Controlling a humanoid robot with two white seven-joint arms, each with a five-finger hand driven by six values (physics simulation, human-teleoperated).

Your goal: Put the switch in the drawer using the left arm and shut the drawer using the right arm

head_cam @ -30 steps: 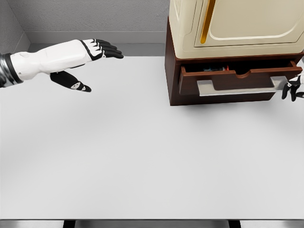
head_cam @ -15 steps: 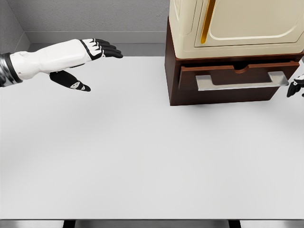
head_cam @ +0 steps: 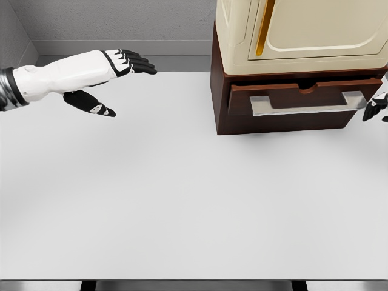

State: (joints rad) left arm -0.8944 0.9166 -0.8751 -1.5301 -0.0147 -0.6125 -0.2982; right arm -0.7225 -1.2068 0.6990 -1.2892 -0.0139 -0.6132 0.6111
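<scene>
At the table's right rear: drawer (head_cam: pixel 297 100) sits pushed mostly into the brown base (head_cam: pixel 221 91) under the cream cabinet (head_cam: pixel 303 33); its front still stands out from the frame, so it reads as not fully closed.
Handle: a pale bar (head_cam: pixel 306 104) runs across the drawer front, the natural place to press when closing.
Right hand: right hand (head_cam: pixel 376 108) shows only as dark fingertips at the picture's right edge, just beside the handle's right end; whether it touches the bar cannot be told, nor whether its fingers are apart or curled, as most of it is cut off. Its place there fits the closing push the task gives this arm.
Left hand: left hand (head_cam: pixel 115 65) hangs above the table (head_cam: pixel 182 200) at the far left, well apart from the drawer, fingers stretched flat, thumb dropped below, holding nothing. It looks parked out of the way.
Switch: not visible anywhere on the table; judged to be inside the nearly closed drawer, though that is hidden.
Progress: the switch step looks done, but the drawer is not yet fully closed, judging from how things lie.
</scene>
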